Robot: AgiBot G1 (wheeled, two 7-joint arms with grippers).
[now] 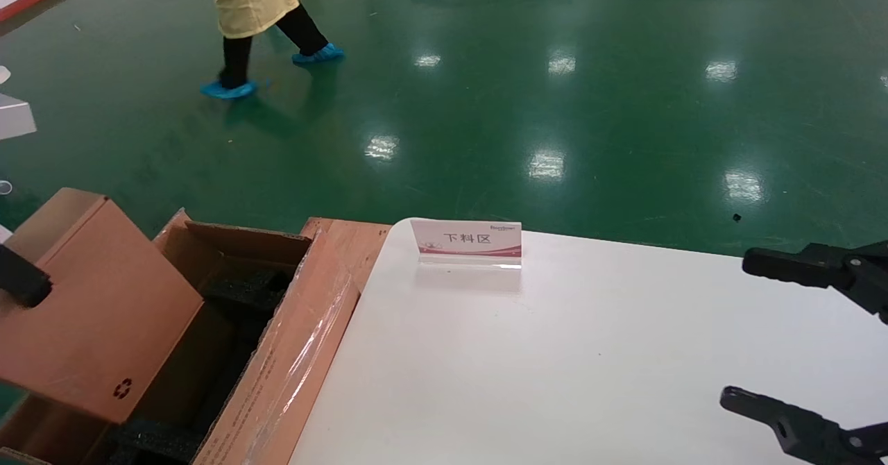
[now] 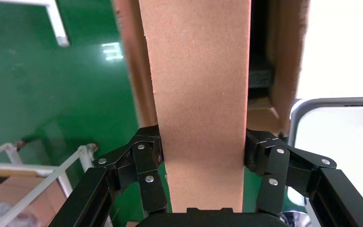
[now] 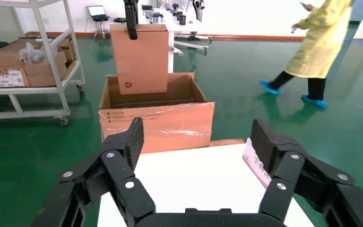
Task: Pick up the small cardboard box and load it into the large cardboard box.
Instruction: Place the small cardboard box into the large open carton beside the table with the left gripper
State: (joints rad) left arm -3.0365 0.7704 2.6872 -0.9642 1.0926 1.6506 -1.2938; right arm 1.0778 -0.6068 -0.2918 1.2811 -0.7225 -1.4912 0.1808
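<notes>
My left gripper [image 2: 201, 142] is shut on the small cardboard box [image 1: 90, 312], a plain pinkish-brown carton with a black recycling symbol near its lower corner. It hangs tilted above the open large cardboard box [image 1: 291, 354], partly over the opening; black foam [image 1: 253, 288] shows inside. In the right wrist view the small box [image 3: 139, 59] hangs over the large box [image 3: 156, 118], its lower edge at about rim level. In the left wrist view the small box [image 2: 198, 94] fills the space between the pads. My right gripper [image 3: 196, 142] is open and empty over the white table [image 1: 590, 354].
A pink and white sign [image 1: 468, 239] stands at the table's far edge. A person in a yellow coat [image 1: 253, 0] walks on the green floor beyond. A white shelf cart [image 3: 28, 71] with cartons stands past the large box.
</notes>
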